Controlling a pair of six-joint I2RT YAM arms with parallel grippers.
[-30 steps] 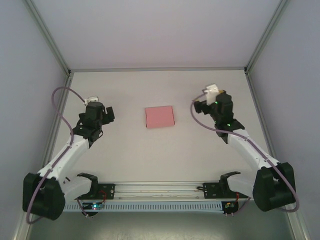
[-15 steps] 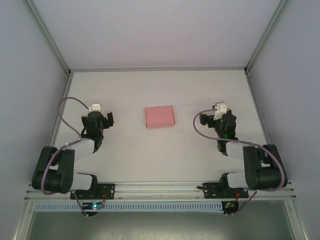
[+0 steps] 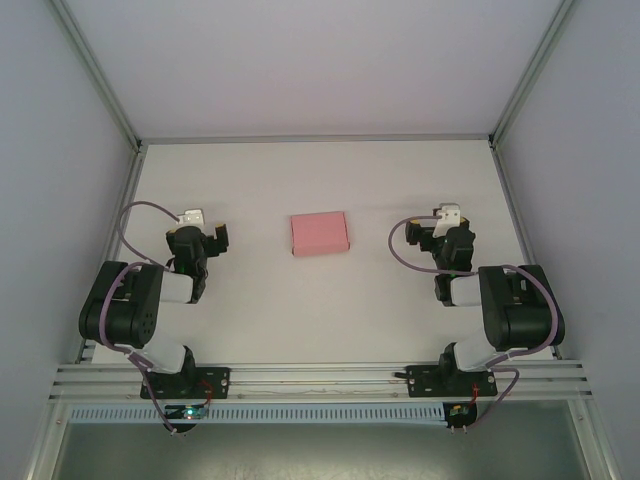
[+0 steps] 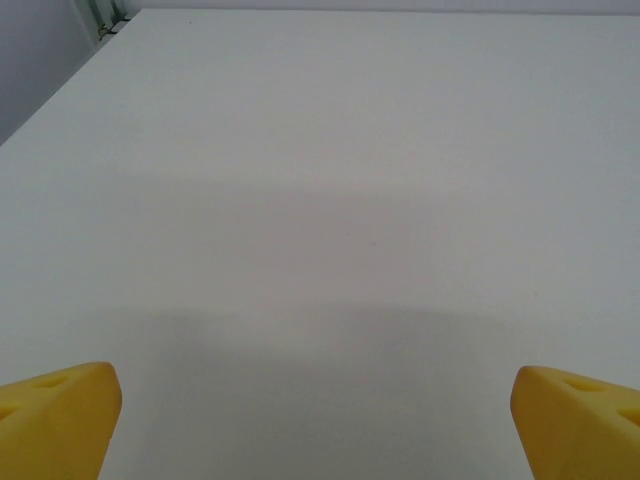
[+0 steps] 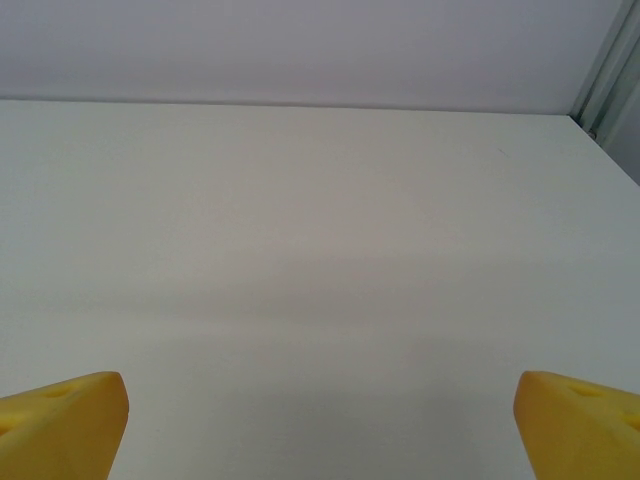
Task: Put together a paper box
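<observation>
Near the table's (image 3: 320,320) near edge, the left arm (image 3: 130,305) and right arm (image 3: 515,305) sit folded over their bases. The left gripper (image 3: 197,236) has its jaws spread wide, holding nothing. The right gripper (image 3: 440,232) is equally spread and empty. Level with them, midway between the side edges, the closed pink paper box (image 3: 319,232) lies flat, well apart from both.

A: Place type?
B: Lab robot cell. Bare white table (image 3: 320,310) under my left claw (image 4: 316,425) and right claw (image 5: 320,425). Plain grey panel walls (image 3: 320,60) ahead and to both sides of them, with aluminium frame posts (image 3: 96,75) at the far corners.
A: More?
B: Extrusion mounting rail (image 3: 320,372) behind them.
</observation>
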